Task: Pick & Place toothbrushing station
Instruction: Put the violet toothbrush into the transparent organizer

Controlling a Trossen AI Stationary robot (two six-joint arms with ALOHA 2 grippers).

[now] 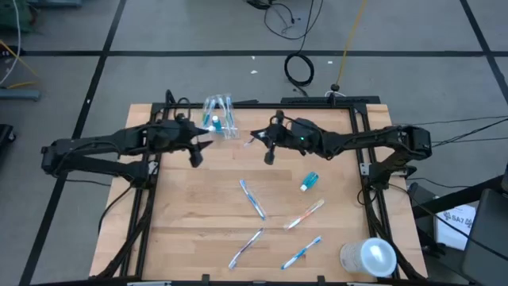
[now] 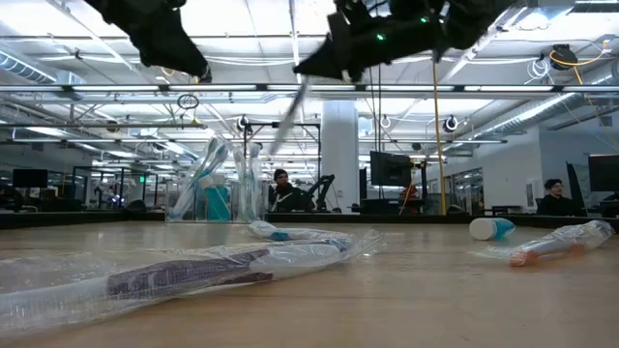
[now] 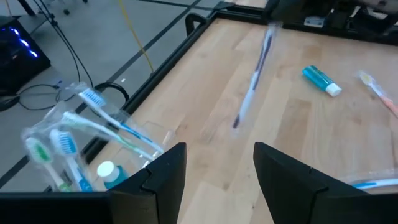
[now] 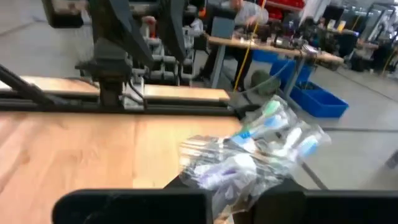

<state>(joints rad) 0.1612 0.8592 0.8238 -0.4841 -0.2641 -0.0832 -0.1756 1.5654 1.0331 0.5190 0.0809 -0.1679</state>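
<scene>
Left gripper [image 1: 196, 153]: we see its fingers spread, empty, beside the cup [image 1: 221, 117] at the far left.
Right gripper [image 1: 263, 143]: we see it clamped on a wrapped toothbrush [image 1: 255, 137], aloft.
Toothpaste tube [image 1: 309, 181]: right of centre.

The brush [image 3: 254, 78] hanging from the right gripper [image 1: 255, 138] is smeared to a streak; from the low camera its top vanishes behind the dark arm. In the right wrist view its wrapper [image 4: 239, 165] blocks the fingertips. The cup [image 3: 93, 158] is partly hidden by the gripper in the left wrist picture, and how many brushes it holds I cannot count. The whitish cylinder [image 1: 369, 258] is near the overhead picture's bottom. People beyond the table are too small to make out.
</scene>
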